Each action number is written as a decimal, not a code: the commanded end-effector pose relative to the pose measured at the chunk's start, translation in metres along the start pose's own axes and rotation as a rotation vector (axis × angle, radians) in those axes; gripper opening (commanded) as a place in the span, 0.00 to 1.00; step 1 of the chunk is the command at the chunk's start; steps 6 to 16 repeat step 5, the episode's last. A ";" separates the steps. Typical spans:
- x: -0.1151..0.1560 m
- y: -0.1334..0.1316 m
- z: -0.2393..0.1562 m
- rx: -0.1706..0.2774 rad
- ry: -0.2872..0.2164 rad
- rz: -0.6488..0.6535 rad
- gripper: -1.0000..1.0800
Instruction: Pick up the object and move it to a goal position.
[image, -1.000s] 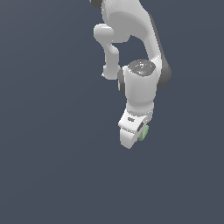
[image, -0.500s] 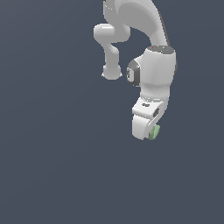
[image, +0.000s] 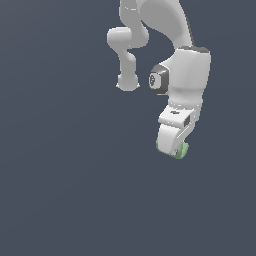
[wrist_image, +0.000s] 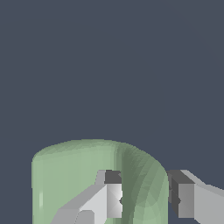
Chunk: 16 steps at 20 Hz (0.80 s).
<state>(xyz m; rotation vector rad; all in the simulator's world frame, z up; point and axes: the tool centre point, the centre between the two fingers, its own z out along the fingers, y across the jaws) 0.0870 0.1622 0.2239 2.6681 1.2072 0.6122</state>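
The object (image: 182, 150) is a small pale green curved block that peeks out at the tip of my white gripper (image: 172, 149) in the exterior view. In the wrist view the object (wrist_image: 74, 175) fills the lower part of the picture as a green arched shell. One fingertip (wrist_image: 113, 194) sits inside the arch and the other fingertip (wrist_image: 183, 199) outside it, so my gripper (wrist_image: 146, 199) is shut on the curved wall. The object hangs in the air, held off any surface.
Around the arm there is only a plain dark blue-grey background in both views. The white arm's links and elbow (image: 127, 55) rise above the gripper towards the exterior view's top.
The arm has swung the gripper and the held object towards the exterior view's right. The grip on the object is unchanged.
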 end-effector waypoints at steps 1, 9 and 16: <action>0.002 0.000 -0.001 -0.010 0.002 0.003 0.00; 0.002 0.000 -0.001 -0.013 0.001 0.004 0.00; 0.002 0.000 -0.001 -0.013 0.001 0.004 0.00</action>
